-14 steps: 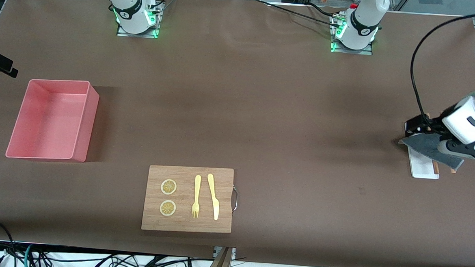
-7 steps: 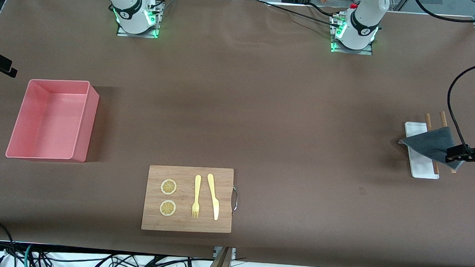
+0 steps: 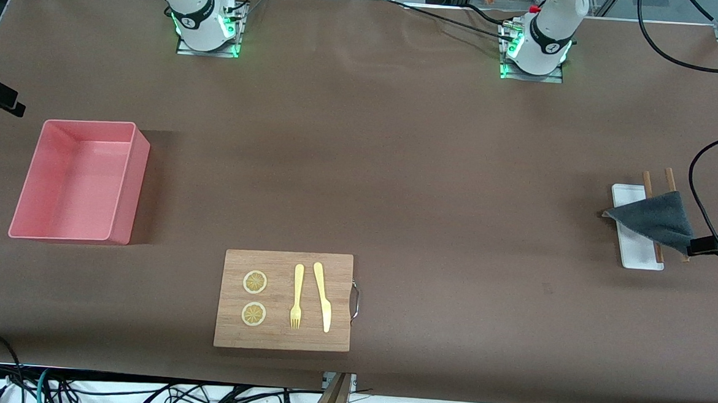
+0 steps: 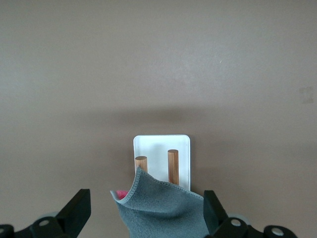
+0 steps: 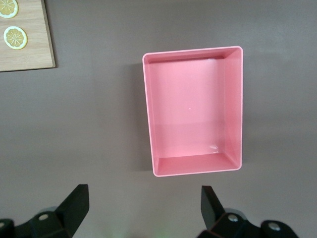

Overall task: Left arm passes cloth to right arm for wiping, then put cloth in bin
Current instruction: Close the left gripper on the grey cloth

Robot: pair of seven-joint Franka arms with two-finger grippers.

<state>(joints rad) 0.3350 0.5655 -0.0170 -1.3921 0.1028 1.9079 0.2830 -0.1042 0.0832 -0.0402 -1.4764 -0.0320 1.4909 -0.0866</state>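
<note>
Cloth (image 4: pixel 163 210) is draped over 2 wooden pegs (image 3: pixel 647 183) on the white tray (image 3: pixel 624 197), at the left arm's end of the surface. Left claw (image 4: pixel 148 218) is spread wide w/ the cloth below its fingers, not clamped. Right claw (image 5: pixel 141 210) is wide apart too, over 1 pink bin (image 5: pixel 233 109). Left wrist view shows a pink underside; front view doesn't.

We find the bin (image 3: pixel 79 181) toward the right arm's end, the tray (image 3: pixel 633 253) toward the left arm's end with the cloth (image 3: pixel 656 219) draped on it, and the cutting board (image 3: pixel 284 300) nearest the front camera, between them.
</note>
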